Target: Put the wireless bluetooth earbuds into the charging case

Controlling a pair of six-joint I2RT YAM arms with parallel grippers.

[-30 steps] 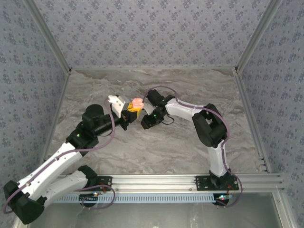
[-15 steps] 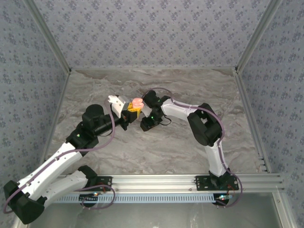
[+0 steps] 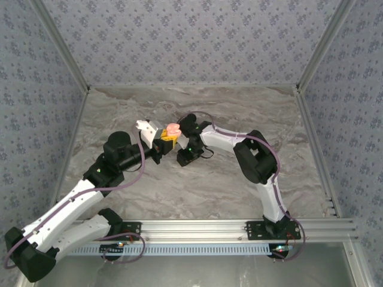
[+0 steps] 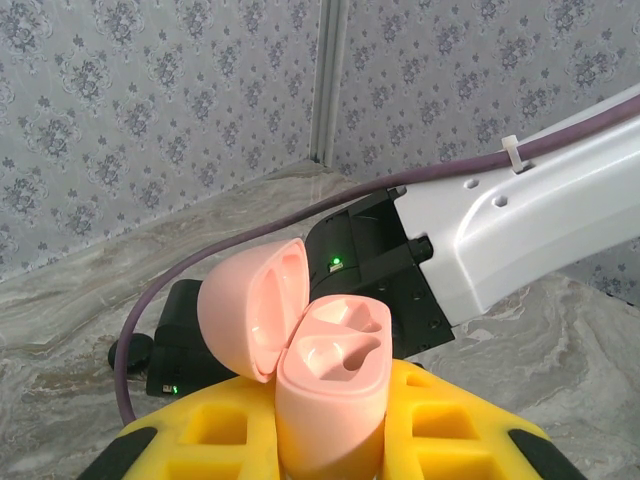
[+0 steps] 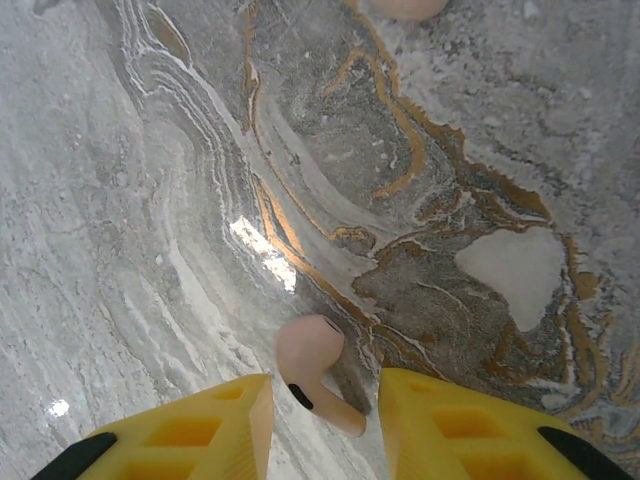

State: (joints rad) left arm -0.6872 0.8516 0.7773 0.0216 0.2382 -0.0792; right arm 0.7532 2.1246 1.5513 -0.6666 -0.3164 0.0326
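Right wrist view: right gripper (image 5: 325,392) spread, its yellow fingers (image 5: 215,420) apart on either side of a pink earbud (image 5: 312,362) lying on the marble table (image 5: 150,200). Left gripper (image 4: 330,435) pinches the charging case (image 4: 330,385) upright, lid (image 4: 250,310) open, with the right arm (image 4: 520,230) close behind the case.

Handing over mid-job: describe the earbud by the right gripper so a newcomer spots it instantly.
On the grey marbled table, look between the right gripper's yellow fingers. The earbud lies there: pale pink, rounded head on a short stem, with a small dark patch, unlike the pink charging case with its hinged lid.
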